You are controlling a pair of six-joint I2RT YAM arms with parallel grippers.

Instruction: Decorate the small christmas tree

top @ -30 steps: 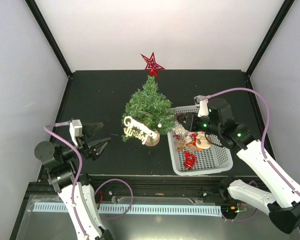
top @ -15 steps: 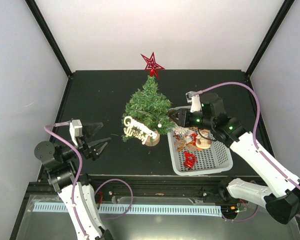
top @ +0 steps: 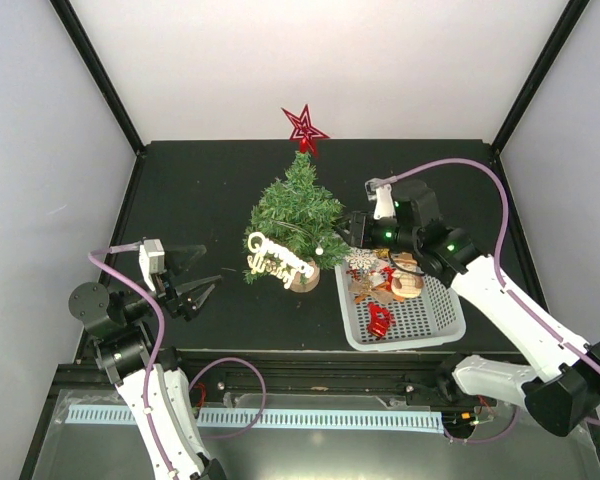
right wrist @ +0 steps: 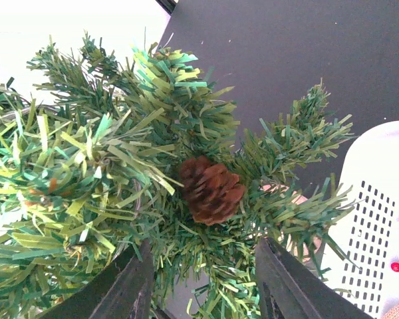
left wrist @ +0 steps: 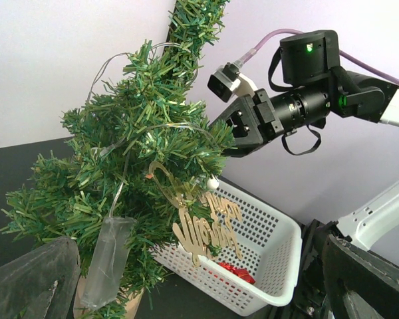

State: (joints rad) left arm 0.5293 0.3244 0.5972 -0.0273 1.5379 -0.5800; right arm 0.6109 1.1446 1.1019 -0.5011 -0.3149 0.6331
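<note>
The small christmas tree [top: 295, 215] stands mid-table with a red star [top: 304, 128] on top and a gold script sign [top: 278, 258] hanging at its front. My right gripper [top: 352, 232] is pressed into the tree's right side and is open. In the right wrist view a brown pinecone [right wrist: 211, 189] rests among the branches just beyond the spread fingers [right wrist: 130, 282], touching neither of them. My left gripper [top: 210, 267] hovers open and empty over the table, left of the tree. The left wrist view shows the tree [left wrist: 139, 146], the sign [left wrist: 203, 226] and the right gripper [left wrist: 229, 129].
A white basket [top: 400, 340] right of the tree holds several ornaments, among them a red one [top: 380, 320] and a wooden one [top: 405, 283]. A clear battery pack [left wrist: 106, 262] for the light string hangs low on the tree. Black frame posts stand at the table's back corners.
The right arm swung left from above the basket into the tree's right side. Its jaws widened, leaving the pinecone in the branches. The left arm stayed still.
</note>
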